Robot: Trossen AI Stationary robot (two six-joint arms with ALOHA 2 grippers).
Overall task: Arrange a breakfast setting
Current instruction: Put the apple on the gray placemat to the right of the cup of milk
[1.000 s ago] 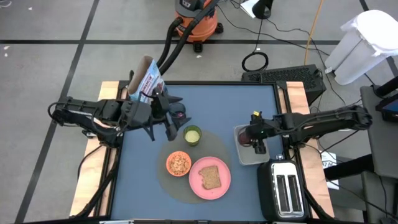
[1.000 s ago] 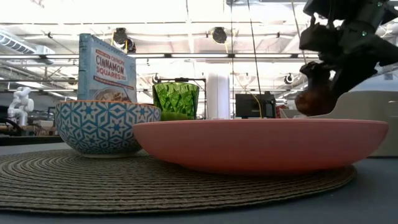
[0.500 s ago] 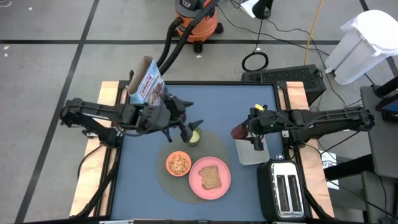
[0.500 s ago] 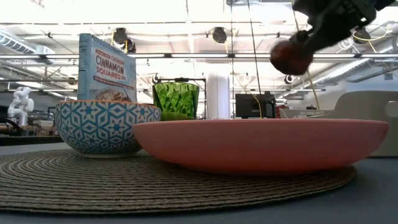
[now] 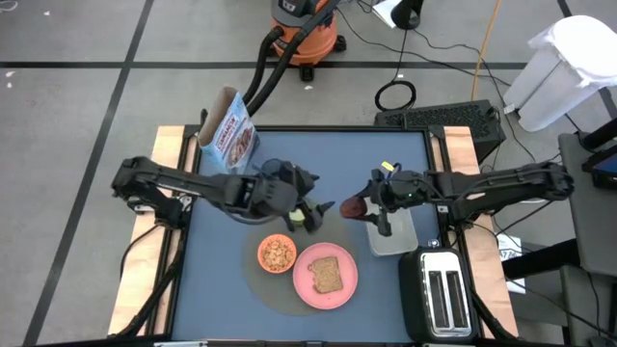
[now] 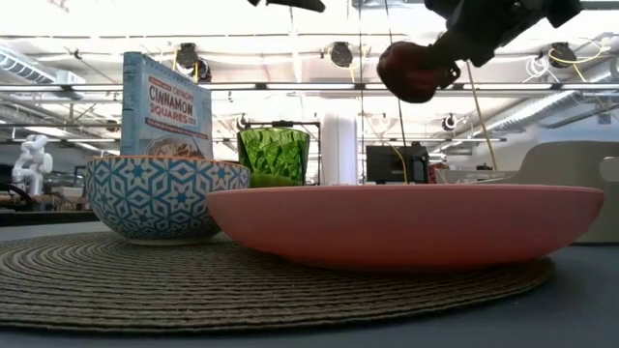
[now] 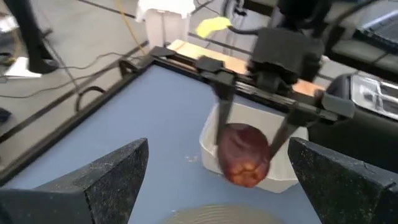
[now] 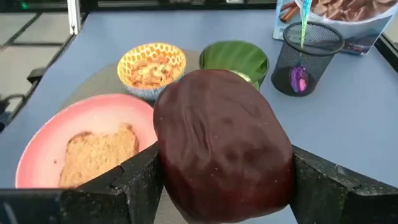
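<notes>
1. Right gripper (image 5: 366, 206) clenched the dark red fruit (image 5: 353, 206), now carried clear of the clear tub (image 5: 390, 236) toward the mat (image 5: 253, 280).
2. Left gripper (image 5: 313, 214), fingers spread and empty, had swung over the green cup (image 6: 274, 155), facing the fruit: likely a handover.

Two dark jointed arms (image 5: 183, 183), rough black wedge fingers (image 7: 99, 180).

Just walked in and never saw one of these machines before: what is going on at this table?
The right hand holds a dark red fruit in the air, between the clear tub and the grey mat. The left hand hangs open above the green cup. The mat already carries the pink plate with toast and an orange bowl.
</notes>
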